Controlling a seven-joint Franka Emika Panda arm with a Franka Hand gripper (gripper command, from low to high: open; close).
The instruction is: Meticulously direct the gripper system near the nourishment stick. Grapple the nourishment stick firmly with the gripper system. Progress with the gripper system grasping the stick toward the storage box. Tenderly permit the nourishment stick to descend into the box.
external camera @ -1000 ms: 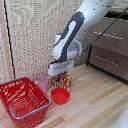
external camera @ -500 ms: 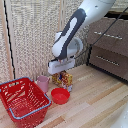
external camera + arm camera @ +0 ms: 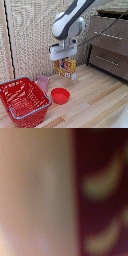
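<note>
The nourishment stick (image 3: 67,68), a yellow-orange packet with red and white print, hangs upright under my gripper (image 3: 64,61), its lower edge well above the wooden floor. The pale boxy head sits right on its top edge, and the fingers look closed on it. The storage box (image 3: 11,88), a red mesh basket with a blue-grey rim, stands low at the exterior view's left, well apart from the packet. The wrist view is a blur of tan and dark maroon, too close to read.
A pink cup (image 3: 43,82) stands between the packet and the basket. A small red bowl (image 3: 60,95) lies on the floor in front of the packet. A brown drawer cabinet (image 3: 107,45) stands at the exterior view's right. A woven wall panel (image 3: 30,35) is behind.
The gripper head has risen a good way, and the packet has come up with it, off the floor.
</note>
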